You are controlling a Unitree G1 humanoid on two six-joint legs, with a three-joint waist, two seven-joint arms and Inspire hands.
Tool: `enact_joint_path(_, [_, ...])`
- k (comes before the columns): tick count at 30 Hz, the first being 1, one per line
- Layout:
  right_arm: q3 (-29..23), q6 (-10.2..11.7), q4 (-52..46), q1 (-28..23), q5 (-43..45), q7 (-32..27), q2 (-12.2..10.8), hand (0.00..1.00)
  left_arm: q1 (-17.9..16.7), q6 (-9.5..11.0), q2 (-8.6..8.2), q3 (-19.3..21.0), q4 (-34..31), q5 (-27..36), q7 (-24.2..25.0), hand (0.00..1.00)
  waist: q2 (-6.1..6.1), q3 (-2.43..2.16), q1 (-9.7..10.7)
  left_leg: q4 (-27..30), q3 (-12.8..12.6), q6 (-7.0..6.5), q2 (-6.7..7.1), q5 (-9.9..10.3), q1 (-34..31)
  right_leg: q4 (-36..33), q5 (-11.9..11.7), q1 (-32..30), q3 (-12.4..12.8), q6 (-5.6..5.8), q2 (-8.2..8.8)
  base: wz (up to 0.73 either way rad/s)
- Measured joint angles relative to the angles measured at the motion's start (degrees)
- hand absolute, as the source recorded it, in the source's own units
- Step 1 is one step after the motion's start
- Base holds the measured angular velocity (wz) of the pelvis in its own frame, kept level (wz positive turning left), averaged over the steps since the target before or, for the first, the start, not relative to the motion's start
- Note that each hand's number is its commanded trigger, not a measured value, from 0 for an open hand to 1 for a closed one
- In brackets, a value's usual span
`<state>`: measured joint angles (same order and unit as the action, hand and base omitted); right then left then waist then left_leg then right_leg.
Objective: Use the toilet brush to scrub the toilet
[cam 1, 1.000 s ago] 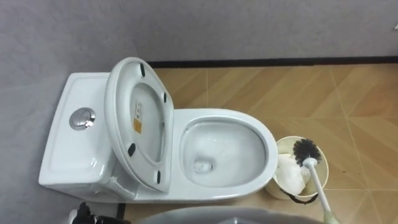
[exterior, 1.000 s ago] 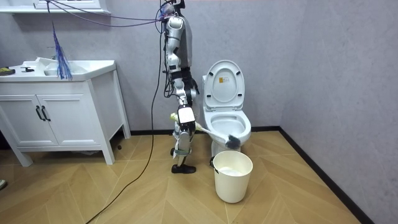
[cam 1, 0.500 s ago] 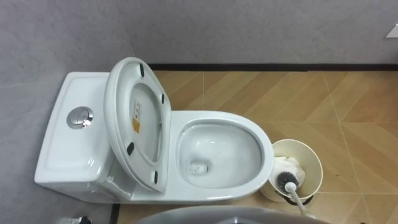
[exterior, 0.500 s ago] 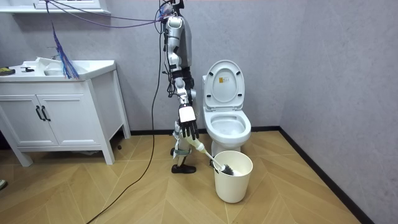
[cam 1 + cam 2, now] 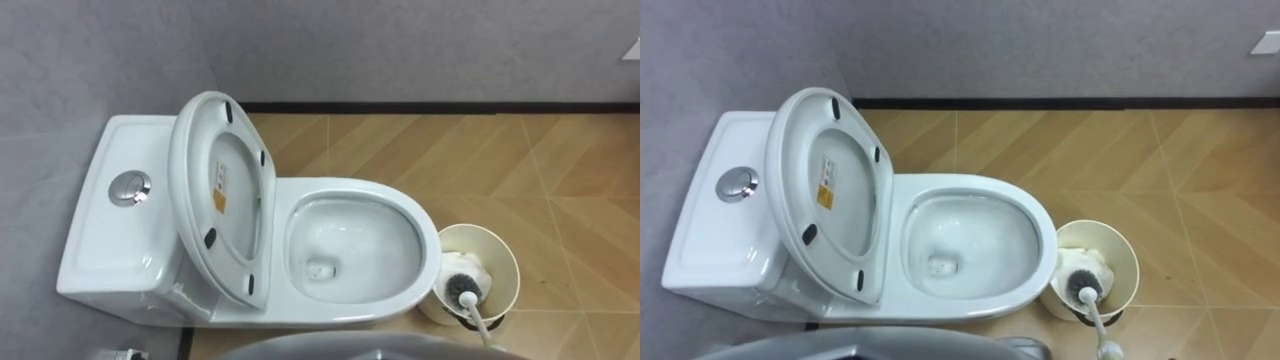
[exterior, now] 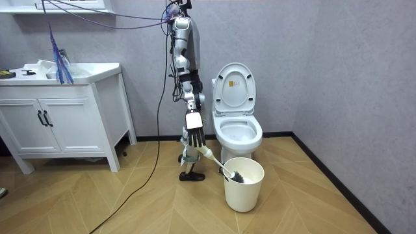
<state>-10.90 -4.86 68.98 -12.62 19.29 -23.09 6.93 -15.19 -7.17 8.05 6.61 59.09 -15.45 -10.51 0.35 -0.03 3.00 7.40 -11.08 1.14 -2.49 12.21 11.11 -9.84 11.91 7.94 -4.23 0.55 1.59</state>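
Note:
The white toilet point(image 5: 355, 245) stands with its lid and seat point(image 5: 225, 195) raised against the tank. To its right a cream bucket point(image 5: 505, 255) holds the toilet brush, its dark head point(image 5: 462, 288) down inside and its white handle point(image 5: 482, 325) leaning out toward me. In the room view I stand beside the toilet point(image 6: 237, 127). My right hand point(image 6: 195, 135) hangs open, fingers straight and pointing down, just above the handle's upper end point(image 6: 211, 154). Whether it touches the handle is unclear. A sliver of what looks like my left hand point(image 5: 125, 353) shows at the lower left edge.
White crumpled paper point(image 5: 470, 268) lies in the bucket beside the brush head. The tank carries a round flush button point(image 5: 130, 187). A grey wall with black skirting runs behind. A white vanity cabinet point(image 6: 62, 114) stands at the room view's left, with wood floor between.
The brush went from being held over the bucket to resting head-down inside it. My right hand lowered and its fingers straightened. In the last half second little moved.

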Motion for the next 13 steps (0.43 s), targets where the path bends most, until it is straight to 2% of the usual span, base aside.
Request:
enact_joint_path(3, [1.4, -0.5, 0.4, 0.0, -2.0, 4.9, 0.0, 0.0, 0.1, -0.1, -0.29, -0.1, -0.1, -0.6, 0.4, 0.0, -0.24, -0.15, 0.1, 0.1, 0.3, -0.01, 0.0, 0.0, -0.4, -0.1, 0.0, -0.1, -0.3, 0.0, 0.03, 0.06])
enact_joint_path(7, [3.1, -2.2, 1.2, 0.1, -5.8, 11.7, 0.0, 0.0, 0.2, -0.4, -0.33, -0.1, -0.1, -0.5, 1.5, 0.0, -0.39, -0.13, 0.1, 0.2, 0.5, -0.02, 0.0, 0.0, -0.5, 0.1, 0.0, 0.1, -0.7, 0.01, 0.1, 0.03])
enact_joint_path(13, [5.2, -2.8, 3.4, 1.0, -8.5, 18.5, 0.0, 0.0, 0.5, -0.5, -0.47, -0.2, -0.1, -2.3, 4.1, 0.0, -0.81, -0.11, 0.1, 0.4, 1.9, -0.03, 0.19, 0.0, -1.2, 0.0, 0.0, 0.2, -1.8, 0.04, 0.3, 0.1])
